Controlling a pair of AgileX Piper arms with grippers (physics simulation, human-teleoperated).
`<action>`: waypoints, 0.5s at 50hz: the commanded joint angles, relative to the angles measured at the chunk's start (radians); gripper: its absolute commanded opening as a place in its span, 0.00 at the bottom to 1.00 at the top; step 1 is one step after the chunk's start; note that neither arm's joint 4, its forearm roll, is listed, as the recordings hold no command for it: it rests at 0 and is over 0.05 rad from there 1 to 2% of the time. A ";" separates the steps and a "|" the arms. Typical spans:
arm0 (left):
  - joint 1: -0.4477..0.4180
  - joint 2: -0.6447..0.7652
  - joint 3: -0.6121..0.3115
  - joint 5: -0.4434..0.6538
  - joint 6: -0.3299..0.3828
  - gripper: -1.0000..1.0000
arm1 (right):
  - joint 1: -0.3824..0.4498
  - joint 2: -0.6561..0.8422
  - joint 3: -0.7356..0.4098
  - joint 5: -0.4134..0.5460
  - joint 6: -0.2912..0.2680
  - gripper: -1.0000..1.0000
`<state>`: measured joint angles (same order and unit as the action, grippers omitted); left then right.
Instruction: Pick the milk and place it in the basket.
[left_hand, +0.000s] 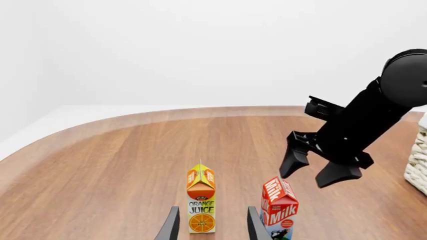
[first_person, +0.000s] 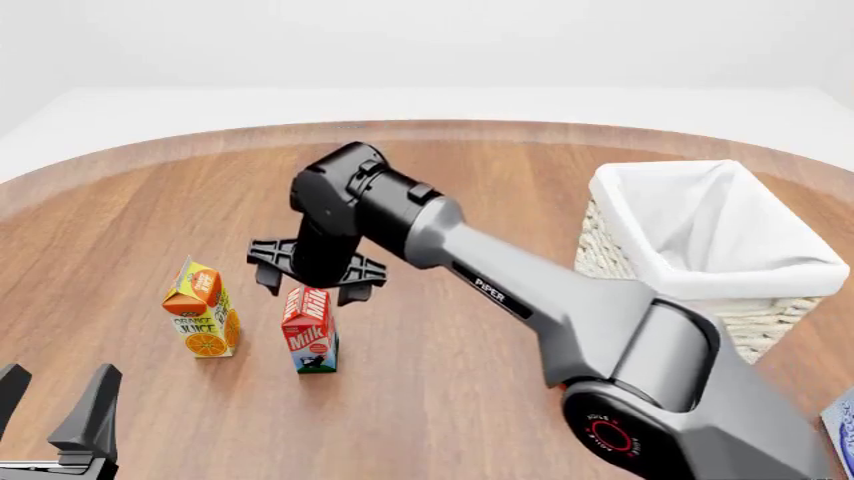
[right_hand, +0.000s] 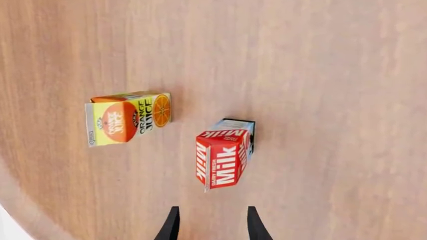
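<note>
Nothing grasped yet. Milk (first_person: 310, 342) stands upright on the table (first_person: 441, 400), juice carton (first_person: 203, 311) just beside it at its 9 o'clock in the front view. I've got the right gripper (first_person: 318, 277) hovering above the milk and just behind it, pointing down, fingers spread, holding nothing; its wrist view shows the carton top ahead of the fingertips, not between them. Left gripper (first_person: 54, 405) parked low near the table's 7 o'clock, fingers apart, empty. Basket (first_person: 641, 265) sits at 3 o'clock, well apart from the milk. Left to do: line up, descend, grip, lift, carry over, drop in.
</note>
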<state>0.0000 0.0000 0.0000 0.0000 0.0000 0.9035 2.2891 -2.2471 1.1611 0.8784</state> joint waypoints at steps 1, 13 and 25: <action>0.000 0.000 0.000 0.000 0.000 1.00 | 0.001 0.024 -0.007 -0.005 -0.002 1.00; 0.000 0.000 0.000 0.000 0.000 1.00 | -0.002 0.059 -0.024 -0.013 -0.009 1.00; 0.000 0.000 0.000 0.000 0.000 1.00 | -0.016 0.075 -0.012 -0.028 -0.021 1.00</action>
<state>0.0000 0.0000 0.0000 0.0000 0.0000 0.8974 2.3492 -2.2653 1.1462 0.8670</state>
